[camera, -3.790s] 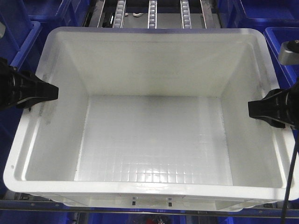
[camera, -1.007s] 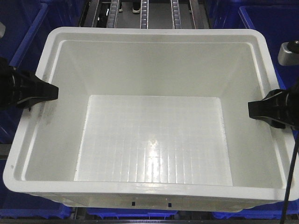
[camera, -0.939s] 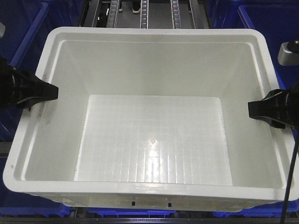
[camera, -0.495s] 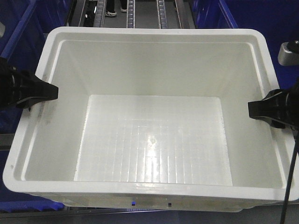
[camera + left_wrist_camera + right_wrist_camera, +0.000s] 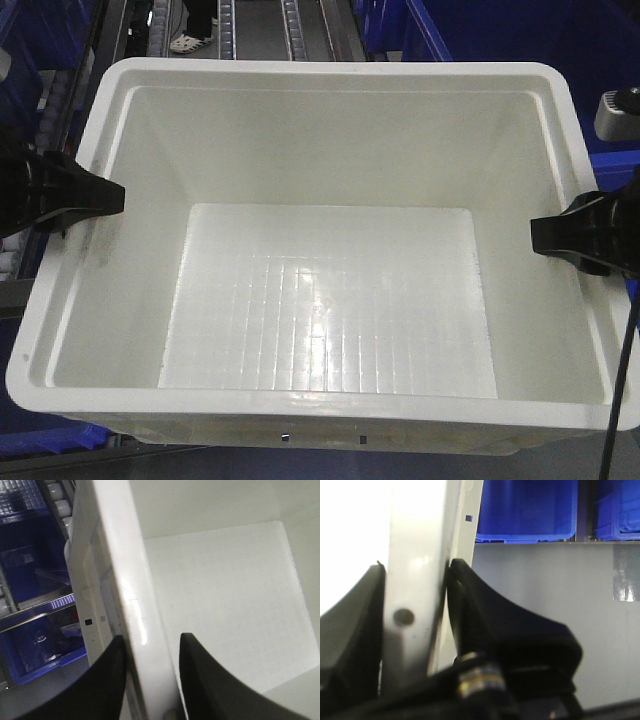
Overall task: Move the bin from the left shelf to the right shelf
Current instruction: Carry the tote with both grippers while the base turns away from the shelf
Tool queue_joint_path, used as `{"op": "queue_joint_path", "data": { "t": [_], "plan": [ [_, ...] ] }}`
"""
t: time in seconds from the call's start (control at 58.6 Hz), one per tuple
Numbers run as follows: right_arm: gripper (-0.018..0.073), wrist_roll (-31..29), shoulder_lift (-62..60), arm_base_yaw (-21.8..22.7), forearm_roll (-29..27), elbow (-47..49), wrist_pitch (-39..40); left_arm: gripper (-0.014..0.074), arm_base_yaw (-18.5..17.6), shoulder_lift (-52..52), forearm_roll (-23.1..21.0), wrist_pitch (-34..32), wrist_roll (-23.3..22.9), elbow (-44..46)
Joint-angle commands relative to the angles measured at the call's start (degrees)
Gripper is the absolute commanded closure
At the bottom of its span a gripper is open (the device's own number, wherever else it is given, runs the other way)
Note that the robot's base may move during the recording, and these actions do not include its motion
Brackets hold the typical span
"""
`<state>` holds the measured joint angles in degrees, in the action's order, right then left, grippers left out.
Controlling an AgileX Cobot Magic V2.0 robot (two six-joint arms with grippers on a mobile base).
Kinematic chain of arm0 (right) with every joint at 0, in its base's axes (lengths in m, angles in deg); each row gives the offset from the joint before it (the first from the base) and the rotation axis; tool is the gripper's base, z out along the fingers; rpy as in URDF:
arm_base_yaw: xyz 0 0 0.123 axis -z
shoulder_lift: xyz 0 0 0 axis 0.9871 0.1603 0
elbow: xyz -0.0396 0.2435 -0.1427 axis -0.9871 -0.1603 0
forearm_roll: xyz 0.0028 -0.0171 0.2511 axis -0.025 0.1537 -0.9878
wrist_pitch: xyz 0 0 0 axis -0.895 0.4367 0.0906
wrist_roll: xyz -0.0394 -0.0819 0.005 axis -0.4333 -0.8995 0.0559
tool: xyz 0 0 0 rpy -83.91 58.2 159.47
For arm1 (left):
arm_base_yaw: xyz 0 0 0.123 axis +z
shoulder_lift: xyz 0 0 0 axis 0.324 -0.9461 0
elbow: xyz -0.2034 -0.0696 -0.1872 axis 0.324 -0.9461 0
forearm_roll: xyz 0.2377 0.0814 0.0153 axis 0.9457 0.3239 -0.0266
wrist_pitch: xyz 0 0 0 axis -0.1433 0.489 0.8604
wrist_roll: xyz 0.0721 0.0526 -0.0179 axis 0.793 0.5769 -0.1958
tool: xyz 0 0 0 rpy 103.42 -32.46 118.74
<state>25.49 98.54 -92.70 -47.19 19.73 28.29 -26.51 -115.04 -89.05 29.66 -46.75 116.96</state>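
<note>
- The bin [image 5: 330, 300] fills the front view, open side up and empty. Glare washes over part of its gridded floor, and its near outer wall shows below the rim.
- The bin hangs between the two grippers, clamped at its side rims. Whatever lies under it cannot be seen, and which shelf it is at cannot be told.
- The left gripper [image 5: 152, 639] straddles the left rim, one finger inside the wall and one outside, both pressed onto it. Its body is cut off at the picture edge.
- The right gripper [image 5: 414, 567] pinches the right rim the same way, with its dark fingers tight on both faces. In the front view only the inner finger shows.
- A black cable [image 5: 622, 390] runs down just beside the bin's near right corner.
- Beyond the far rim lie roller tracks [image 5: 225, 18], cut off at the top, and a shoe [image 5: 187, 42] shows between two of them.
- Dark blue crates [image 5: 500, 30] stand near the far right corner.
- Outside the right wall, the right wrist view shows open grey floor [image 5: 545, 605].
</note>
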Motion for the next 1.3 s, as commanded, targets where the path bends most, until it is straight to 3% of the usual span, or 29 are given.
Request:
{"op": "queue_joint_path", "data": {
  "t": [0.0, 1.28],
  "plan": [
    [0.0564, -2.8, -1.5, -0.6, -5.3, 2.6, 6.5, 0.0600, -0.5, 1.7, -5.2, -5.5, 1.1, 2.7],
    [0.0564, -2.8, -1.5, -0.6, -5.3, 2.6, 6.5, 0.0600, -0.5, 1.7, -5.2, -5.5, 1.1, 2.7]
  ]
}}
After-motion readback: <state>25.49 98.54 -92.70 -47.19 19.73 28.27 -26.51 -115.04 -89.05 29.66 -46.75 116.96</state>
